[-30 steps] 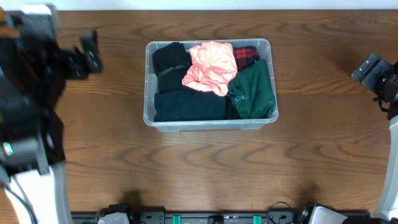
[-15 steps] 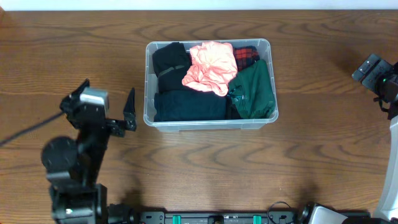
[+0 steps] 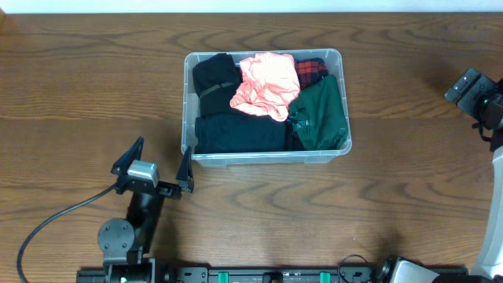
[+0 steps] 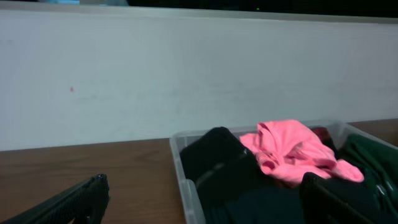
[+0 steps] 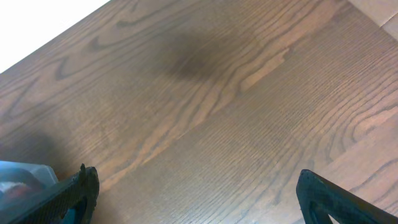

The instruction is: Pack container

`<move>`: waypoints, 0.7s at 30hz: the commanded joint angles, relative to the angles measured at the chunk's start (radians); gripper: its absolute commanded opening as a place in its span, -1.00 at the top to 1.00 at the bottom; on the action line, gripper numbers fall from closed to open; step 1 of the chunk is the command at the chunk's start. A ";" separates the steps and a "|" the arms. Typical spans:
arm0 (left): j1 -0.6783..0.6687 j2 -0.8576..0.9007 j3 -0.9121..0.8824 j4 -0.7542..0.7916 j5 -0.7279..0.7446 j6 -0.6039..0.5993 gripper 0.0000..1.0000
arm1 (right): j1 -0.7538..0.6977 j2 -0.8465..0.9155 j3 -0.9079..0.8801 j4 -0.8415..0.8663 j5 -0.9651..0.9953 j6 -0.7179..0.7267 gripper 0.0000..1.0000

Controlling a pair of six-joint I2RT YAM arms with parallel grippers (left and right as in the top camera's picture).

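Container (image 3: 267, 157), long axis left–right, just upper-right of left gripper (image 3: 163, 148) — jaws spread, empty, nearer; right gripper (image 5: 196, 193), apparently likewise spread, far right.

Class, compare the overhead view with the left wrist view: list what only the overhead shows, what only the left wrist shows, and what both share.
Only overhead: the right arm at the edge of the table, the left arm's cable, and the full outline of the container. Only left wrist: the top edge of the white wall behind the table. Both: the container, pink garment, black garment, and the open left hand.
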 commanded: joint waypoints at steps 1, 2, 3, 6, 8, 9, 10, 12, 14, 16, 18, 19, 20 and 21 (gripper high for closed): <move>-0.011 -0.060 -0.048 0.007 -0.012 -0.009 -0.96 | -0.003 0.001 0.001 0.000 0.003 0.011 -0.98; -0.011 -0.073 -0.060 0.007 -0.012 -0.009 -0.96 | -0.003 0.001 0.001 0.000 0.004 0.011 -0.98; -0.011 -0.085 -0.070 0.004 -0.012 -0.009 -0.96 | -0.003 0.001 0.001 0.000 0.004 0.010 -0.98; -0.011 -0.121 -0.103 -0.010 -0.012 -0.009 -0.96 | -0.003 0.001 0.001 0.000 0.004 0.011 -0.98; -0.011 -0.143 -0.127 -0.012 -0.012 -0.009 -0.96 | -0.003 0.001 0.001 0.000 0.004 0.011 -0.98; -0.011 -0.156 -0.129 -0.041 -0.012 -0.009 -0.96 | -0.003 0.001 0.001 0.000 0.003 0.011 -0.99; -0.011 -0.166 -0.129 -0.062 -0.012 -0.010 -0.96 | -0.003 0.001 0.001 0.000 0.004 0.011 -0.98; -0.013 -0.182 -0.129 -0.110 -0.013 -0.008 -0.96 | -0.003 0.001 0.001 0.000 0.004 0.010 -0.98; -0.013 -0.197 -0.129 -0.156 -0.022 -0.009 -0.96 | -0.003 0.001 0.001 0.000 0.004 0.011 -0.99; -0.013 -0.217 -0.129 -0.225 -0.040 -0.008 -0.96 | -0.003 0.001 0.001 0.000 0.004 0.011 -0.98; -0.014 -0.216 -0.129 -0.265 -0.058 -0.008 -0.96 | -0.003 0.001 0.001 0.000 0.004 0.011 -0.98; -0.015 -0.216 -0.129 -0.287 -0.066 -0.008 -0.96 | -0.003 0.001 0.001 0.000 0.004 0.011 -0.98; -0.016 -0.216 -0.129 -0.309 -0.069 -0.008 -0.96 | -0.003 0.001 0.001 0.000 0.004 0.011 -0.98; -0.015 -0.216 -0.129 -0.321 -0.078 -0.008 -0.96 | -0.003 0.001 0.001 0.000 0.004 0.011 -0.98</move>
